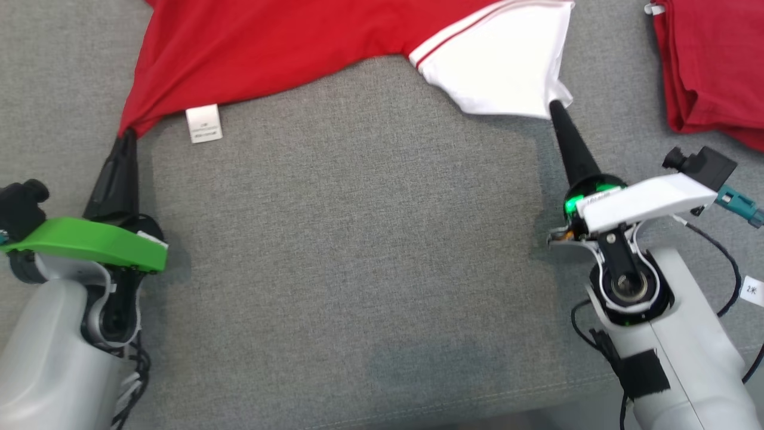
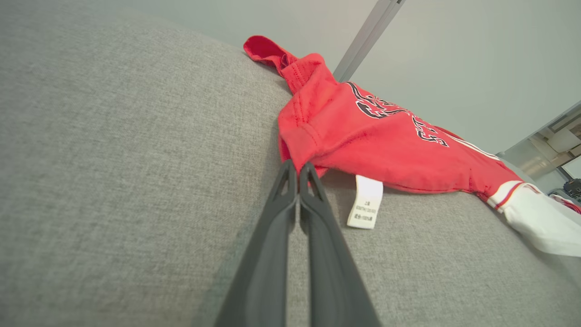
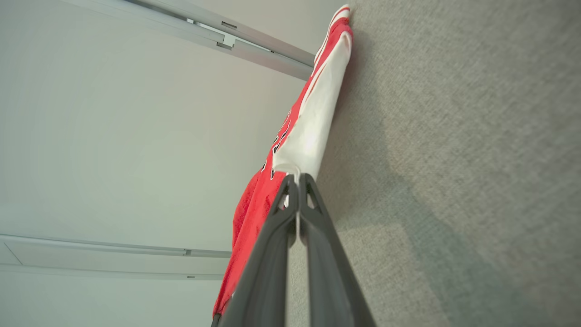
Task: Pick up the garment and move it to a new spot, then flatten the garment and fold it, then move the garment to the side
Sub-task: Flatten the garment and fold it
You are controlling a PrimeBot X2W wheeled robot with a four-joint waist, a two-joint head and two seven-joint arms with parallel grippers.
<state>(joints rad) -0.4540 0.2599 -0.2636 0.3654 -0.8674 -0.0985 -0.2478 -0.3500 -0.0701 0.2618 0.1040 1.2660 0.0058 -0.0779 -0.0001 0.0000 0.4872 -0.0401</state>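
Two grippers pinch the red jersey (image 1: 268, 48) at opposite corners of its near edge. The left gripper (image 1: 127, 136) has its dark fingers pressed together on a bunched red corner, and the left wrist view shows the cloth gathered right at the tips. The right gripper (image 1: 555, 107) is clamped the same way on the lower corner of the white sleeve (image 1: 507, 65), which has thin red stripes along its seam. The jersey lies across the far part of the grey fabric surface (image 1: 358, 239), and its near edge runs between the two grippers in a shallow arch. A white care label (image 1: 203, 123) hangs from that edge just beside the left gripper. Black lettering shows on the jersey's upper side. A folded red garment (image 1: 710, 65) rests at the far right, well apart from the jersey.
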